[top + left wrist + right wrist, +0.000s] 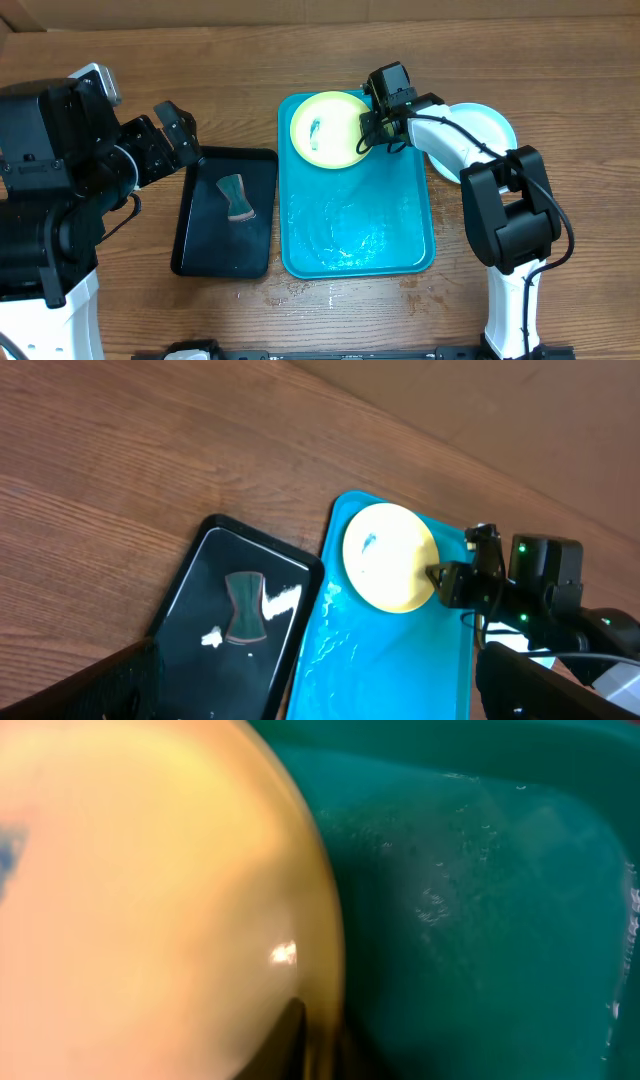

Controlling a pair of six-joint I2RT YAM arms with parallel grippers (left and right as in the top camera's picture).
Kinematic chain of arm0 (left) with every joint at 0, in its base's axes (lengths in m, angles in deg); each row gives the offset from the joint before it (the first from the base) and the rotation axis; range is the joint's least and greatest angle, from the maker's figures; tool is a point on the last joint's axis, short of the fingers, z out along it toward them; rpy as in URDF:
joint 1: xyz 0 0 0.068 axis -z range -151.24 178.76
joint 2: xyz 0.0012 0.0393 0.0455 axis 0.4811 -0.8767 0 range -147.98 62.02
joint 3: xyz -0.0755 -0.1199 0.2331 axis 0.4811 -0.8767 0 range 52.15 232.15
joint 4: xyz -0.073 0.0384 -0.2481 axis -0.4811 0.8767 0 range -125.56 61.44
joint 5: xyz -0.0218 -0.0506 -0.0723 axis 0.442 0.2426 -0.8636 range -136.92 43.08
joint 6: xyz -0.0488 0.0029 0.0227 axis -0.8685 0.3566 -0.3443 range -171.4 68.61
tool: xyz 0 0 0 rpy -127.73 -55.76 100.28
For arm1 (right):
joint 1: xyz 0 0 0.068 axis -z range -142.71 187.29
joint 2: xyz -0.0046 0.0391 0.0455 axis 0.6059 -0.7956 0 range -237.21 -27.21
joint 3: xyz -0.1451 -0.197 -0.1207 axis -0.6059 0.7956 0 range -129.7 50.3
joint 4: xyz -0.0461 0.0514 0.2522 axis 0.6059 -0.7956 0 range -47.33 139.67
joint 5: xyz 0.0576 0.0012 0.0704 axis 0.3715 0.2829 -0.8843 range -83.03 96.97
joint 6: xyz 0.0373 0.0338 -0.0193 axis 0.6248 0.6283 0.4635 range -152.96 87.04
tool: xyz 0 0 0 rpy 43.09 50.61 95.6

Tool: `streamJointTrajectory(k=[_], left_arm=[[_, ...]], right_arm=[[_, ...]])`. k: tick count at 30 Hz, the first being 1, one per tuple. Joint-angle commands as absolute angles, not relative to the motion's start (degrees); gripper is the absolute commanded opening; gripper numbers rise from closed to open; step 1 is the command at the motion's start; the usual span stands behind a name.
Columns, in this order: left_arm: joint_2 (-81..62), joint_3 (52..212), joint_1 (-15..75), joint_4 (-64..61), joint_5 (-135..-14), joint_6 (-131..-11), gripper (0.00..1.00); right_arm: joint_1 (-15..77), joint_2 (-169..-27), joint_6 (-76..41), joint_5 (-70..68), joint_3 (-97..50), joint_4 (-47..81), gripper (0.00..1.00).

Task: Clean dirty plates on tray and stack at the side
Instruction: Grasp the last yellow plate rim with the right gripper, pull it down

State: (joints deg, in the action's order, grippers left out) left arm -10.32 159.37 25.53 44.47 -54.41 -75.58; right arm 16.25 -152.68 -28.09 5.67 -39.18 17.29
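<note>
We hold the smeared yellow-green plate [328, 128] by its rim at the tray's [400, 250] far end.
Our right tool [372, 128] is clamped on that rim, probably to steady or lift it for wiping; our left tool [176, 132] stands apart above the black tray [205, 250]. The overhead view and, in part, the left wrist view show the light-blue plate [490, 122] set aside on the tabletop; the right wrist view shows the pinch close up.

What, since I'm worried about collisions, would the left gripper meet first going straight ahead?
Probably the black tray; the left gripper angles toward it from the left, though depth is unclear.
</note>
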Motion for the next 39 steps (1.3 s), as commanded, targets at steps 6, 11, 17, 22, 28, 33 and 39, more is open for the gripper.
streamJointTrajectory(k=[6,11,17,22,28,33,39], left_arm=[[-10.32,159.98,25.4,45.59,-54.19,-74.92,1.0],[-10.32,159.98,25.4,49.32,-54.3,-71.58,1.0],[-10.89,159.93,25.4,53.02,-54.0,-68.67,1.0],[-12.11,159.89,25.4,54.7,-54.02,-68.06,1.0],[-14.69,159.89,25.4,56.78,-54.04,-68.06,1.0],[-17.49,159.76,25.77,59.29,-53.97,-67.38,1.0],[-21.07,154.62,28.72,58.46,-50.76,-67.91,0.86]], right_arm=[[16.84,-144.11,-23.94,2.8,-42.56,-0.61,0.04],[16.89,-133.73,-23.94,2.78,-42.78,-13.66,0.04],[16.89,-128.03,-18.22,2.74,-41.86,-22.88,0.04],[16.73,-128.4,-13.38,1.25,-31.83,-14.86,0.04],[16.84,-128.4,-13.38,-3.82,-14.52,8.52,0.04],[16.95,-127.5,-16.99,-3.82,-14.63,9.49,0.22],[17.13,-121.45,-18.19,-2.09,-19.81,3.08,0.27]])
